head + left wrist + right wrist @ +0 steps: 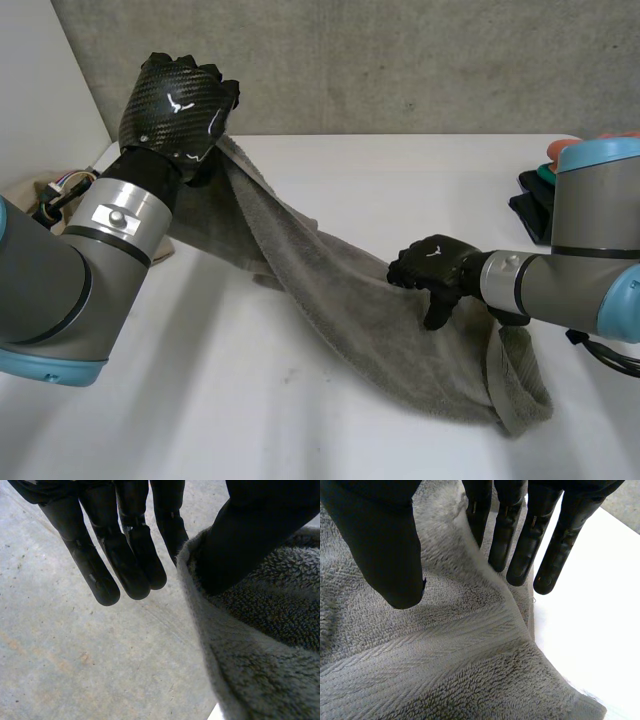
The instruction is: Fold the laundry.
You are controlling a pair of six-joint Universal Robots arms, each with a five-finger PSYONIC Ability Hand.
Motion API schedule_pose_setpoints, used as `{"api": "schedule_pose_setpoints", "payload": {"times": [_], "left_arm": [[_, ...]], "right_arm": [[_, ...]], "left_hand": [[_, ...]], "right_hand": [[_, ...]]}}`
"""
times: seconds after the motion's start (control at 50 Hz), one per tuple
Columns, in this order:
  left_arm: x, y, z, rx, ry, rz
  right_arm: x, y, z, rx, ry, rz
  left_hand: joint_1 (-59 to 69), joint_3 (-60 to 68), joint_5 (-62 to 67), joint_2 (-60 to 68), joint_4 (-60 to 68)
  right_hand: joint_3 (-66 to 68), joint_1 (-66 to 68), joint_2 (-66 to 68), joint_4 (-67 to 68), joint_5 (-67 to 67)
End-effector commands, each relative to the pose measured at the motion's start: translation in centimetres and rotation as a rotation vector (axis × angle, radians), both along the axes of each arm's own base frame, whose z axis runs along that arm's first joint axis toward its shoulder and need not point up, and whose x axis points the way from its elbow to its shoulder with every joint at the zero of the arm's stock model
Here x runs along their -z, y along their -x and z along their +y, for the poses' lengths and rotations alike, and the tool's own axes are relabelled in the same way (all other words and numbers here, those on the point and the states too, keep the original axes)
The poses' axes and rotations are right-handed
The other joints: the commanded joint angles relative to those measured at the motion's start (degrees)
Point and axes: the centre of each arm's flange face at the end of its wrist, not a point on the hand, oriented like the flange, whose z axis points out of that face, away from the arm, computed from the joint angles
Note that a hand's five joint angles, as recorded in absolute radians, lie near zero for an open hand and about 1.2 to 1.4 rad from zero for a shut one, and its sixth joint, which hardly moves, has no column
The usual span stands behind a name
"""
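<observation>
Left wrist view: straight fingers [132,555] and thumb pinch the grey towel [260,645] by its edge. Right wrist view: right hand [385,545] is open, a towel ridge between thumb and fingers. From the head view I note the left hand [180,105] raised and the towel sloping down to the white table [250,400].

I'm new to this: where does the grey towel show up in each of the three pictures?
Head view: the grey towel hangs from the raised left hand down past the right hand.
Left wrist view: towel beside the fingers, under the thumb.
Right wrist view: towel bunched between thumb and fingers.
Shared landmark: the concrete wall, in head and left wrist views.
</observation>
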Motion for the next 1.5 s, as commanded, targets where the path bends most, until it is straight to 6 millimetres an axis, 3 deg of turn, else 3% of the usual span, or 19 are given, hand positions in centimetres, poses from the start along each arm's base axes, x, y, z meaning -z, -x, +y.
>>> {"api": "schedule_pose_setpoints", "payload": {"times": [0.02, 0.22, 0.28, 0.32, 0.48, 0.62, 0.7, 0.72, 0.74, 0.8, 0.82, 0.88, 0.98, 1.1, 1.28, 1.32, 1.34, 1.42, 1.5], "left_arm": [[0.1, -0.1, 0.0, -0.002, -0.005, -0.001], [-0.4, -0.7, -0.7, -0.025, 0.005, 0.013], [-0.7, -0.8, -0.6, -0.027, 0.013, 0.017], [-0.9, -0.7, -0.6, -0.025, 0.020, 0.017], [0.0, -0.8, -1.0, -0.032, -0.002, 0.006], [1.6, 0.1, -4.8, -0.052, 0.027, 0.011], [-1.5, 1.1, -7.9, -0.066, 0.163, 0.081], [-2.7, 1.3, -8.4, -0.068, 0.202, 0.102], [-5.2, 1.7, -9.0, -0.065, 0.279, 0.137], [-8.7, 2.1, -9.5, -0.058, 0.386, 0.190], [-11.0, 1.9, -9.6, -0.065, 0.455, 0.230], [-14.2, 1.4, -9.5, -0.096, 0.551, 0.307], [-14.1, 1.4, -9.1, -0.098, 0.544, 0.357], [-8.0, 1.0, -8.7, -0.103, 0.371, 0.278], [5.7, -0.6, -5.0, -0.117, -0.014, 0.080], [7.4, -0.8, -4.2, -0.116, -0.062, 0.056], [8.2, -0.9, -3.8, -0.115, -0.088, 0.045], [11.4, -1.3, -2.2, -0.115, -0.196, -0.017], [12.5, -1.3, -1.1, -0.105, -0.263, -0.051]], "right_arm": [[1.3, -0.1, 0.1, -0.016, -0.018, 0.025], [2.3, -0.1, 0.1, -0.019, -0.040, 0.035], [2.0, -0.2, 0.2, -0.019, -0.042, 0.024], [1.7, -0.1, 0.3, -0.022, -0.040, 0.025], [0.5, 0.4, 0.1, 0.002, -0.048, 0.035], [-1.3, -0.4, -2.8, 0.085, 0.111, -0.069], [-6.6, -0.6, -6.9, 0.282, 0.378, -0.280], [-9.9, -0.2, -8.1, 0.367, 0.494, -0.401], [-11.6, 0.0, -8.5, 0.401, 0.550, -0.461], [-17.4, 0.7, -8.7, 0.464, 0.718, -0.655], [-18.3, 0.8, -8.5, 0.463, 0.747, -0.679], [-21.1, 1.1, -7.6, 0.453, 0.819, -0.727], [-23.0, 1.8, -6.0, 0.448, 0.855, -0.747], [-21.0, 2.1, -5.0, 0.434, 0.818, -0.708], [-9.0, 2.2, -2.7, 0.395, 0.563, -0.415], [-6.4, 2.3, -2.1, 0.390, 0.506, -0.339], [-3.4, 2.5, -1.6, 0.379, 0.442, -0.246], [1.0, 3.1, -0.1, 0.344, 0.340, -0.072], [1.9, 3.3, 0.2, 0.339, 0.315, -0.043]], "left_hand": [[12.7, 11.4, 14.5, 11.1, 11.1], [12.7, 11.4, 14.5, 11.1, 11.1], [12.7, 11.4, 14.5, 11.1, 11.1], [12.7, 11.4, 14.5, 11.1, 11.1], [12.7, 11.4, 14.5, 11.1, 11.1], [12.7, 11.4, 14.5, 11.1, 11.1], [12.7, 11.4, 14.5, 11.1, 11.1], [12.7, 11.4, 14.5, 11.1, 11.1], [12.7, 11.4, 14.5, 11.1, 11.1], [12.7, 11.4, 14.5, 11.1, 11.1], [12.7, 11.4, 14.5, 11.1, 11.1], [12.7, 11.4, 14.5, 11.1, 11.1], [12.7, 11.4, 14.5, 11.1, 11.1], [12.7, 11.4, 14.5, 11.1, 11.1], [12.7, 11.4, 14.5, 11.1, 11.1], [12.7, 11.4, 14.5, 11.1, 11.1], [12.7, 11.4, 14.5, 11.1, 11.1], [12.7, 11.4, 14.5, 11.1, 11.1], [12.7, 11.4, 14.5, 11.1, 11.1]], "right_hand": [[5.7, 8.4, 5.3, 5.8, 5.0], [8.0, 10.7, 7.6, 8.2, 7.3], [19.1, 21.8, 18.7, 19.2, 18.4], [38.9, 41.5, 38.4, 39.0, 38.1], [38.9, 41.6, 38.5, 39.1, 38.2], [38.9, 41.6, 38.5, 39.1, 38.2], [38.9, 41.6, 38.5, 39.1, 38.2], [38.9, 41.6, 38.5, 39.1, 38.2], [38.9, 41.6, 38.5, 39.1, 38.2], [38.9, 41.6, 38.5, 39.1, 38.2], [38.9, 41.6, 38.5, 39.1, 38.2], [38.9, 41.6, 38.5, 39.1, 38.2], [38.9, 41.6, 38.5, 39.1, 38.2], [38.9, 41.6, 38.5, 39.1, 38.2], [38.9, 41.6, 38.5, 39.1, 38.2], [38.9, 41.6, 38.5, 39.1, 38.2], [38.9, 41.6, 38.5, 39.1, 38.2], [38.9, 41.6, 38.5, 39.1, 38.2], [38.9, 41.6, 38.5, 39.1, 38.2]]}}
